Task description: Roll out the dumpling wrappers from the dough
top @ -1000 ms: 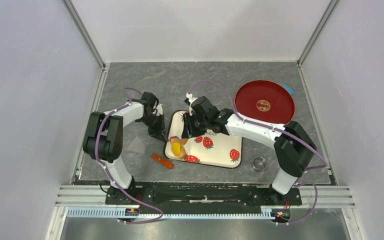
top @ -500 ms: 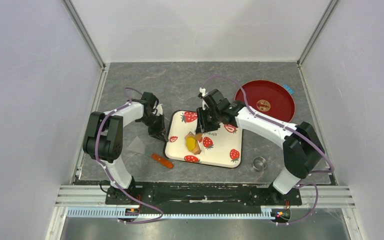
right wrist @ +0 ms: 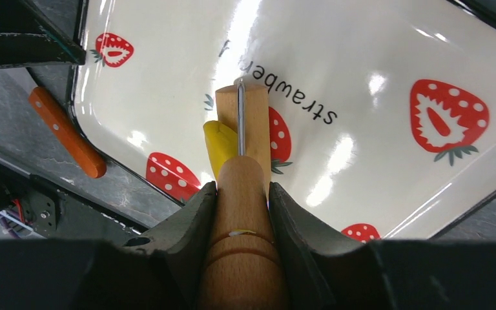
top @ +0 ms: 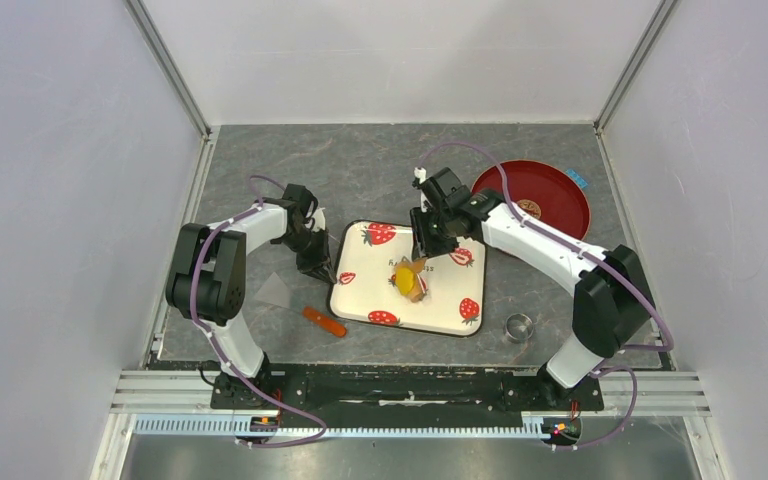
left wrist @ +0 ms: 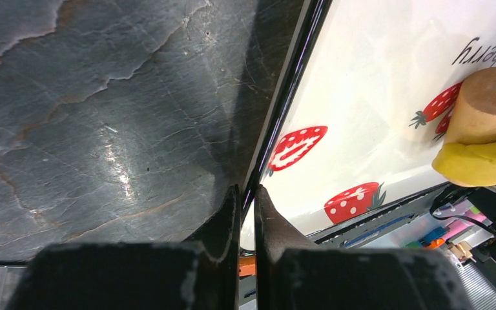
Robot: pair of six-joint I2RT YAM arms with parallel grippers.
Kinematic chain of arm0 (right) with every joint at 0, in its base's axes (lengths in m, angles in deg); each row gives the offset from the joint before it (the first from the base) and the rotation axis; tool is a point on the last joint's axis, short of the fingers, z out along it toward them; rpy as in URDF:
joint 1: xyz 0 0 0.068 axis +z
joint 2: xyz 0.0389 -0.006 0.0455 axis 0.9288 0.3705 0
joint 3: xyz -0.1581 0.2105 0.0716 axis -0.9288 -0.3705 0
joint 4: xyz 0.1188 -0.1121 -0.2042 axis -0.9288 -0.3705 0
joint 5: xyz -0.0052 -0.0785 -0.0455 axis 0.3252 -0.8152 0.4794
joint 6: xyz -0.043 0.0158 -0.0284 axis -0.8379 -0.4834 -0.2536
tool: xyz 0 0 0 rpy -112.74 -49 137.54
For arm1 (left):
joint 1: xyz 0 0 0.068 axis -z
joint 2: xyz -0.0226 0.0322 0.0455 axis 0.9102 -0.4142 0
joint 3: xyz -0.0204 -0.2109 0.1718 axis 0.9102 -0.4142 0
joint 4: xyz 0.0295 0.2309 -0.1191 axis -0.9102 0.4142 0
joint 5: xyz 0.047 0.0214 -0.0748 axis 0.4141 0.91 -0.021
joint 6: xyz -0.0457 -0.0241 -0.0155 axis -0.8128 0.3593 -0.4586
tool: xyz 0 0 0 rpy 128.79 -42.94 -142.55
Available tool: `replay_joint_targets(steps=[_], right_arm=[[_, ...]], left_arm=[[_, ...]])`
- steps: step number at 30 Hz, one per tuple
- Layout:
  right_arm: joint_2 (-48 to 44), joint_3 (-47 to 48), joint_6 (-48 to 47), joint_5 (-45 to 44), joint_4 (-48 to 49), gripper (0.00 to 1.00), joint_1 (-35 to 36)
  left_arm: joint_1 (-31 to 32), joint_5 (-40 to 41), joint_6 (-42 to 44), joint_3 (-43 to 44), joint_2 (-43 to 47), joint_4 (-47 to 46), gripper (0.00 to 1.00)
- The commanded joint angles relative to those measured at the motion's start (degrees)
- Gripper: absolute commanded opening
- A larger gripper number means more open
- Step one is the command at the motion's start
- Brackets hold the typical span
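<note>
At the middle of the tray (right wrist: 374,71), right gripper (right wrist: 241,192): closed around the handle of the wooden roller (right wrist: 252,123), a finger snug on each side.
Roller: its drum rests low on the tray, angled down from the handle, and only its left part meets the dough.
Dough (right wrist: 219,146): a small yellow lump near the tray's middle, touching the drum and bulging out to its left. In the left wrist view its edge seems to curl up against the wood.
Risk, sticking: soft dough can cling to the drum, lift and wrap round it instead of spreading flat.
Risk, uneven sheet: with the lump off-centre under the drum, a stroke may squeeze it out sideways or thin one side only.
Risk, skidding: the tray looks glossy, so the lump could slide ahead of the roller rather than flatten.
Left gripper (left wrist: 245,194): pressed nearly together, pinching the tray's left rim.
Risk, tray shift: a hard push could pull that thin rim from the narrow pinch and let the tray slide.
Orange tool (right wrist: 64,132): on the table just beside the tray's near edge, where a sliding tray could knock it.
</note>
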State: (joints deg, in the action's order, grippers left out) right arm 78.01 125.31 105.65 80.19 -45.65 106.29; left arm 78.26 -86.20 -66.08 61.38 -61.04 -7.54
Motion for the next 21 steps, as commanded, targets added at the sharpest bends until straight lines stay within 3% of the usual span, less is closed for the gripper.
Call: replay_joint_targets(steps=[1, 21], right_arm=[[-1.8, 3.6, -1.6, -2.9, -4.9, 0.00, -0.3], [-4.1, 9.1, -2.6, -5.0, -5.3, 0.00, -1.0]], left_arm=[[0.3, 2.1, 1.3, -0.2, -1.9, -2.2, 0.02], [0.4, 2.3, 1.4, -0.3, -2.0, -2.1, 0.02]])
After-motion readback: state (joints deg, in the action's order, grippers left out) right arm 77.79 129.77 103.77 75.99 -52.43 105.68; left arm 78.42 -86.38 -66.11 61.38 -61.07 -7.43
